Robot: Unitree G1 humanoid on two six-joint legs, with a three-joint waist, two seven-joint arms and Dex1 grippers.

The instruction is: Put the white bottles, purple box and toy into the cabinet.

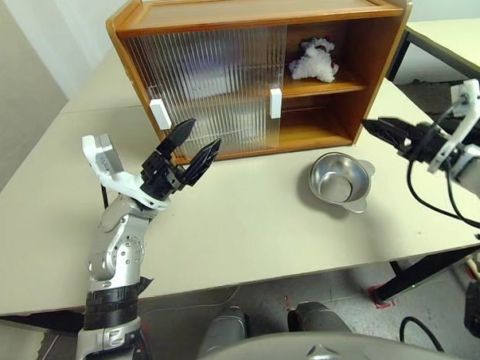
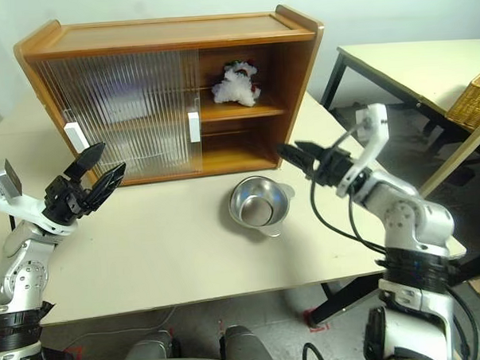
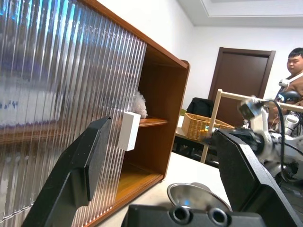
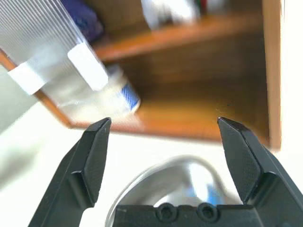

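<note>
Head views, read from the left, show the left pincer (image 1: 189,146) raised with its two black fingers spread and nothing between them, just before the ribbed translucent sliding doors (image 1: 208,90) of the wide orange-brown wooden cabinet (image 1: 256,10); both doors sit over the left part, their white rectangular handles (image 1: 276,103) facing out; behind the ribbing a purple shape, seemingly the lilac box (image 4: 80,16), shows on the upper level, and a white jar with a blue label (image 4: 120,97) stands on the floor of the cabinet, a second jar not clearly made out; further right the small white plush toy (image 1: 314,59) rests on the inner shelf in the open half; a shallow round metal bowl (image 1: 341,180) sits empty on the pale worktop (image 1: 242,228); the right pincer (image 1: 381,130) hangs wide and empty beside the cabinet's right end.

Loading looks essentially finished; if a door is to be slid over, push the handle squarely and slowly, keeping fingers off the toy.
</note>
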